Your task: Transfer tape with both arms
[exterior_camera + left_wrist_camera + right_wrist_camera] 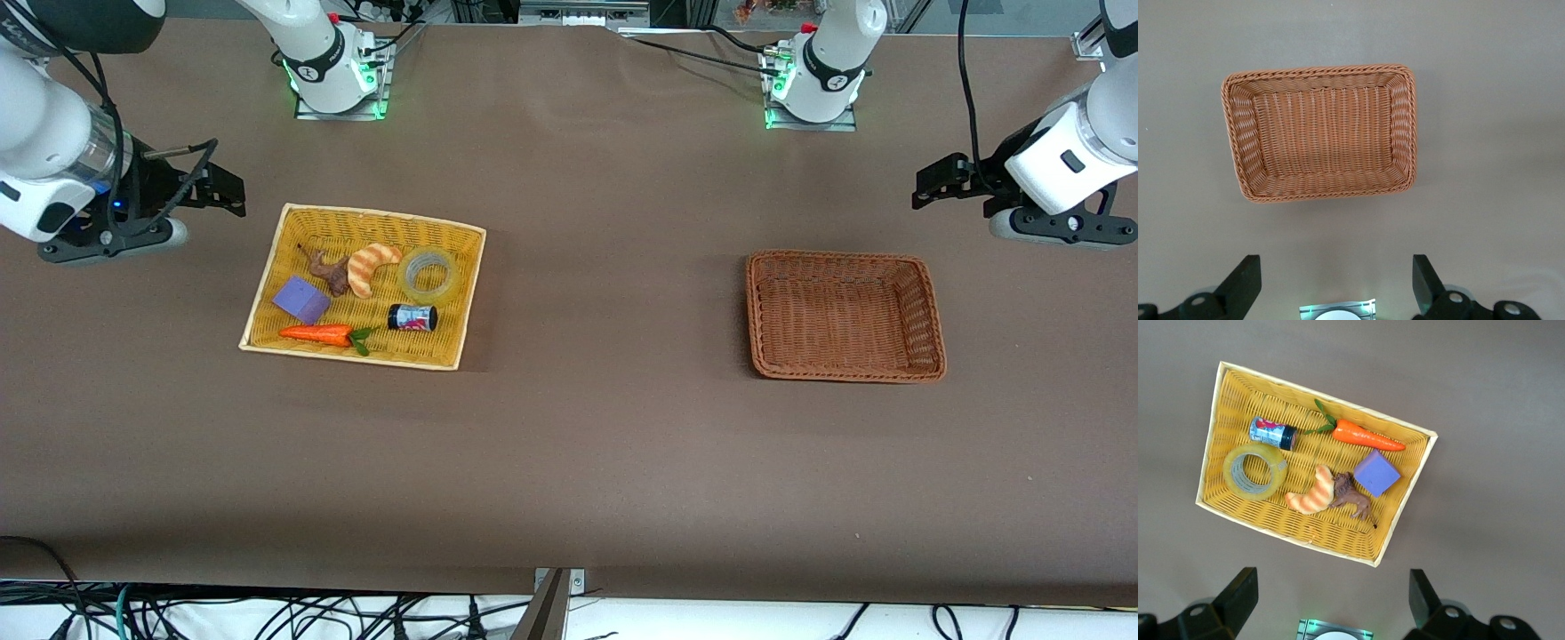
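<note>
The tape point(405, 275), a translucent yellowish ring, lies flat in the yellow wicker basket point(373, 219), at the corner toward the left arm's end and the robots' bases. It also shows in the right wrist view point(1279, 472). My right gripper point(222, 188) hangs open and empty in the air beside that basket, off its right-arm end; its wrist view point(1331, 590) looks down on the basket point(1211, 440). My left gripper point(935, 182) hangs open and empty near the left arm's end of the table, and its wrist view point(1336, 277) looks down on the brown basket.
The yellow basket also holds a black jar point(412, 317) just nearer the camera than the tape, a croissant point(369, 264), a brown figure point(331, 272), a purple block point(301, 299) and a carrot point(317, 333). The brown wicker basket point(756, 311) point(1231, 133) holds nothing.
</note>
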Robot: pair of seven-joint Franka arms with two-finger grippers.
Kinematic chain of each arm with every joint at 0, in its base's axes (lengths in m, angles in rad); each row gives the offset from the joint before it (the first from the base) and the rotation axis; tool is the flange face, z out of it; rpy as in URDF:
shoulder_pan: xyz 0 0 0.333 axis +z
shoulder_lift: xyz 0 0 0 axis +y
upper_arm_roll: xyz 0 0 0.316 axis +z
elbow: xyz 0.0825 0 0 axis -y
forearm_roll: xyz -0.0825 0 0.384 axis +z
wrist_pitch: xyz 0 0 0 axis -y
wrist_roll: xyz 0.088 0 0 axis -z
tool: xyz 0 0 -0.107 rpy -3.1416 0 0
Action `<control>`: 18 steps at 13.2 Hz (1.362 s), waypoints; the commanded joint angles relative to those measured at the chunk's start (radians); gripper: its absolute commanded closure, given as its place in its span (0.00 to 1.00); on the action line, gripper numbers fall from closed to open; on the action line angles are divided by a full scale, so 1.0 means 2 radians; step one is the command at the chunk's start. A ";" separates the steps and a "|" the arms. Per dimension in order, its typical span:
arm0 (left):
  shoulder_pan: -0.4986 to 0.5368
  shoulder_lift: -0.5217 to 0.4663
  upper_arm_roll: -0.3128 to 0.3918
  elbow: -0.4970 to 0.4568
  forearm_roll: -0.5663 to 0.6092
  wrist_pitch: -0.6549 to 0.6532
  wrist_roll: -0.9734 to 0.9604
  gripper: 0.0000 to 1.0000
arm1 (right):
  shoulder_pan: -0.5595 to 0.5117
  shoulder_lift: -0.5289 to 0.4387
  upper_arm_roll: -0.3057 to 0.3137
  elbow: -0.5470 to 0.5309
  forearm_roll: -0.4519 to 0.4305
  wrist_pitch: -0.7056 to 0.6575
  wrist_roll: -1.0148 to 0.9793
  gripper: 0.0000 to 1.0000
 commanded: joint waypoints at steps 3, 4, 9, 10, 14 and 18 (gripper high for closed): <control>0.000 0.006 -0.001 0.014 0.008 -0.003 0.001 0.00 | -0.002 -0.018 0.026 -0.155 0.008 0.144 0.036 0.00; 0.000 0.006 -0.001 0.014 0.008 -0.003 0.000 0.00 | -0.002 -0.020 0.036 -0.190 0.008 0.183 0.058 0.00; 0.000 0.006 -0.001 0.014 0.007 -0.003 0.001 0.00 | -0.002 0.021 0.090 -0.294 0.007 0.351 0.150 0.00; 0.000 0.006 -0.001 0.014 0.007 -0.003 0.000 0.00 | -0.002 0.036 0.096 -0.297 0.007 0.370 0.158 0.00; 0.000 0.006 -0.001 0.014 0.008 -0.003 0.000 0.00 | 0.004 0.089 0.099 -0.331 0.006 0.463 0.167 0.00; 0.000 0.006 -0.001 0.014 0.007 -0.003 0.000 0.00 | 0.018 0.112 0.099 -0.348 0.007 0.509 0.188 0.05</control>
